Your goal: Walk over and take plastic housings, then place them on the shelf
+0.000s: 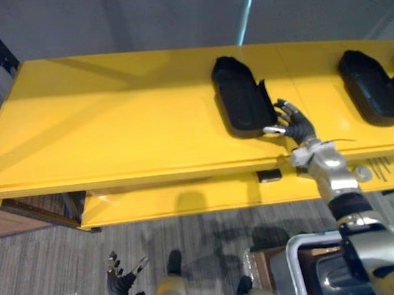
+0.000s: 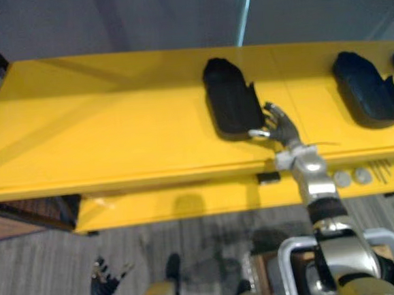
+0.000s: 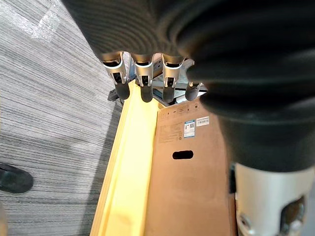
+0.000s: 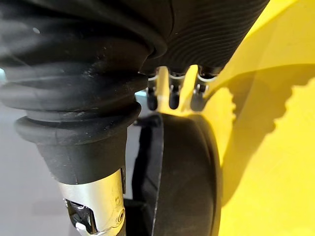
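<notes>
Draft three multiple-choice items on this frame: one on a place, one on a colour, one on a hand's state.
1. Where is the right hand?
A. at the near end of a housing on the top shelf
B. in a drawer
C. under the shelf

2. What colour are the housings?
A. white
B. black
C. red

3. How is the left hand?
A. clutching a housing
B. open and empty, low over the floor
C. pressing the shelf

Answers:
1. A, its fingers reach that housing's rim.
2. B, they look dark against the yellow.
3. B, its wrist view shows straight fingers holding nothing.
</notes>
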Available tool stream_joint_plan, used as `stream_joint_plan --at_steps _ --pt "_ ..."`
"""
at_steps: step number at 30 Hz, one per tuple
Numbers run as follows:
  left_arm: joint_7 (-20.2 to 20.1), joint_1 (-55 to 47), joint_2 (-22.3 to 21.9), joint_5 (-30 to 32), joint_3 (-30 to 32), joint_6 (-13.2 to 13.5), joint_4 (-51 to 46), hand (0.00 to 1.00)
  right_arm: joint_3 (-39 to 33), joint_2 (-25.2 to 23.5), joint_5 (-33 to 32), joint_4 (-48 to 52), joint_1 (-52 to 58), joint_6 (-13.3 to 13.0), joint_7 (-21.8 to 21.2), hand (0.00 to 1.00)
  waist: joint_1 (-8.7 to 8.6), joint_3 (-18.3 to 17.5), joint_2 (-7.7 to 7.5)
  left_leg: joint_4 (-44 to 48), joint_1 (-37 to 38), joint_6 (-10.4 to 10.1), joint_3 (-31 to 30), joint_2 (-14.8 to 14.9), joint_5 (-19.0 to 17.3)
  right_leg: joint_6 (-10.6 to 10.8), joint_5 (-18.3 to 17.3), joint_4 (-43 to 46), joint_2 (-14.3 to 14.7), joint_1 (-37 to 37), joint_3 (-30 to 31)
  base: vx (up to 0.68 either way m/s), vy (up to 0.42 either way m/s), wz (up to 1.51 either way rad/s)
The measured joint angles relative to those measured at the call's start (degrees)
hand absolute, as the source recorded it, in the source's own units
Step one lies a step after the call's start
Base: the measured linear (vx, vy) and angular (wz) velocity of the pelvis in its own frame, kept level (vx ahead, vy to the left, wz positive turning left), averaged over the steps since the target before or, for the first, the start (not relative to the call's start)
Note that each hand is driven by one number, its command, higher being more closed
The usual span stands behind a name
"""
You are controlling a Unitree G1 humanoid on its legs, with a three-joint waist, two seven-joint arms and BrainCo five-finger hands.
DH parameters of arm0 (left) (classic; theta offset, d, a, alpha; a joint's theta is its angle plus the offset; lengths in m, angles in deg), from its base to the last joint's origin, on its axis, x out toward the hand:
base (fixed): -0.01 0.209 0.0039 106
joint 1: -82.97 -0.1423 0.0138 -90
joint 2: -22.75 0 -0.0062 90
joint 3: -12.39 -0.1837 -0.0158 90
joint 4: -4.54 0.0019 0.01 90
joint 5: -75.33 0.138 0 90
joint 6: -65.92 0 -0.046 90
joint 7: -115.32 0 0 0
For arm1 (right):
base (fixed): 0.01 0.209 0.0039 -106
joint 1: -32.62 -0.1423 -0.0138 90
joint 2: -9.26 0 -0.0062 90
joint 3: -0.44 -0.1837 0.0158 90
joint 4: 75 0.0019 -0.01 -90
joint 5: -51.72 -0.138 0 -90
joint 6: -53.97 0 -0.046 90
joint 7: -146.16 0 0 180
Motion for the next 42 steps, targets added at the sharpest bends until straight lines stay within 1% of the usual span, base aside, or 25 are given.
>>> stream_joint_plan --at_steps 2,4,7,9,10,12,13,15,20,21,24,25,26,28,33,36,40,42 --pt "0.0 0.0 0.0 0.0 0.0 0.0 -0.2 0.0 -0.1 -0.5 -0.7 3.4 1.6 0.0 0.0 0.0 -0.01 0.0 0.0 0.0 0.0 0.0 0.1 0.0 0.0 0.0 0.0 0.0 0.0 0.0 0.1 0.0 0.0 0.0" --pt "0.0 0.0 0.0 0.0 0.0 0.0 -0.2 0.0 -0.1 -1.1 -0.4 4.3 2.2 0.0 0.4 0.0 -0.12 0.0 0.0 0.0 0.0 0.0 0.1 0.0 0.0 0.0 0.0 0.0 0.0 -0.1 0.2 0.0 0.0 0.0" --pt "0.0 0.0 0.0 0.0 0.0 0.1 -0.2 0.0 -0.1 -1.8 2.0 7.0 4.2 -0.6 3.2 0.0 -0.17 0.0 0.0 0.0 0.0 0.0 0.3 0.0 0.0 0.0 0.0 0.1 0.0 -0.2 0.5 0.0 0.0 -0.01" --pt "0.1 0.0 0.0 0.0 0.0 0.2 -0.2 0.0 -0.3 -2.3 5.9 12.0 6.3 -2.8 7.4 0.0 -0.05 0.0 -0.04 0.0 -0.1 0.1 1.1 0.3 -0.1 -0.1 0.0 0.4 0.1 -0.9 1.5 -0.01 0.0 -0.17" --pt "0.1 0.0 0.0 0.0 0.1 0.3 -0.2 0.0 -0.3 -2.5 6.1 13.7 6.5 -3.1 7.8 0.0 -0.04 0.0 -0.05 0.0 -0.2 0.1 1.7 0.4 -0.1 -0.1 0.0 0.5 0.1 -1.3 1.9 -0.02 -0.001 -0.27" --pt "0.1 0.1 0.1 -0.1 0.0 0.3 -0.8 0.0 -1.3 -3.0 7.1 21.5 8.7 -4.6 8.5 0.0 -0.45 0.0 -0.07 0.0 -0.7 0.1 2.2 0.7 -0.1 -0.3 0.3 0.7 0.4 -2.2 2.8 -0.01 -0.01 -0.19" --pt "0.2 0.0 0.1 -0.1 0.0 0.3 -1.0 0.0 -1.3 -3.2 7.2 23.0 9.3 -4.7 8.5 0.0 -0.53 0.0 -0.11 0.0 -0.7 0.1 2.4 0.8 -0.1 -0.3 0.3 0.7 0.4 -2.3 3.0 -0.01 -0.015 -0.14" --pt "0.2 0.1 0.2 -0.1 0.0 0.3 -1.9 0.0 -1.2 -3.8 8.8 26.5 11.5 -4.3 7.3 0.0 -0.67 0.0 -0.23 0.0 -0.9 0.1 3.2 1.0 -0.1 -0.4 0.4 0.8 0.6 -2.9 3.5 -0.01 -0.014 -0.12" --pt "0.2 0.2 0.2 -0.1 0.0 0.3 -1.9 0.0 0.3 -4.7 11.2 26.7 13.2 -2.2 6.8 0.0 -1.42 -0.1 -0.47 0.0 -0.9 0.1 3.4 1.3 -0.1 -0.6 0.5 0.9 0.9 -3.1 3.8 -0.01 -0.006 -0.02" --pt "0.2 0.2 0.2 -0.1 0.0 0.3 -1.9 0.0 0.5 -4.7 11.4 26.8 13.2 -2.2 6.7 0.0 -1.46 -0.1 -0.48 0.0 -0.9 0.1 3.4 1.3 -0.1 -0.6 0.5 0.9 1.0 -3.1 3.9 -0.03 -0.02 -0.09" --pt "0.3 0.2 0.6 -0.1 -0.1 0.4 -1.6 0.0 1.6 -4.7 11.4 29.6 13.4 -1.2 4.9 0.0 -1.57 -0.2 -0.63 0.0 -0.9 0.1 3.8 1.7 -0.1 -0.7 0.5 1.0 1.3 -3.6 4.6 -0.02 -0.021 -0.09" --pt "0.3 0.2 0.7 -0.1 -0.1 0.4 -1.6 0.0 2.2 -4.7 11.4 30.7 13.5 -0.1 3.4 0.0 -1.75 -0.2 -0.73 0.0 -0.9 0.1 3.8 1.9 -0.1 -0.7 0.5 1.0 1.4 -3.7 4.6 -0.02 -0.022 -0.03" --pt "0.4 0.2 0.8 -0.1 -0.2 0.4 -1.5 0.0 2.4 -4.7 11.4 30.8 13.5 0.5 2.7 0.0 -1.82 -0.3 -0.81 0.0 -0.9 0.1 3.8 1.9 -0.1 -0.7 0.5 1.0 1.5 -3.7 4.6 0.0 0.0 0.0" --pt "0.4 0.2 1.9 -0.1 -0.9 0.4 -1.1 0.0 3.3 -4.6 11.4 30.8 14.3 2.7 0.9 0.0 -1.85 -0.5 -1.18 0.0 -1.0 0.1 3.8 2.0 -0.1 -0.8 0.5 1.0 1.5 -3.8 4.6 0.0 0.0 0.0" --pt "0.5 0.2 2.3 -0.1 -1.2 0.4 -0.4 0.0 5.0 -4.6 11.2 30.7 15.6 3.1 -1.8 0.0 -1.85 -1.0 -1.91 0.0 -1.1 0.1 3.7 1.9 -0.1 -0.8 0.5 1.2 1.5 -3.8 4.6 0.0 0.0 0.0" --pt "0.5 0.2 2.4 -0.1 -1.2 0.4 0.1 0.0 5.2 -4.4 10.2 30.7 15.6 3.1 -3.8 0.0 -1.85 -1.1 -2.04 0.0 -1.1 0.0 3.7 1.9 0.0 -0.8 0.5 1.4 1.5 -3.9 4.6 0.0 0.0 0.0" --pt "0.5 0.2 2.4 -0.1 -1.1 0.4 0.1 0.0 6.0 -3.8 10.2 30.7 15.6 3.2 -5.3 0.0 -1.86 -1.1 -2.18 0.0 -1.1 0.0 3.6 1.9 0.0 -0.8 0.4 1.5 1.5 -3.9 4.6 0.0 0.0 0.0" --pt "0.6 0.2 2.4 -0.1 -1.1 0.4 0.1 0.0 6.4 -3.7 10.2 30.7 15.8 4.5 -5.4 0.0 -1.87 -1.4 -2.48 0.0 -1.1 0.0 3.6 1.9 0.0 -0.8 0.4 1.6 1.5 -4.0 4.6 0.0 0.0 0.0"
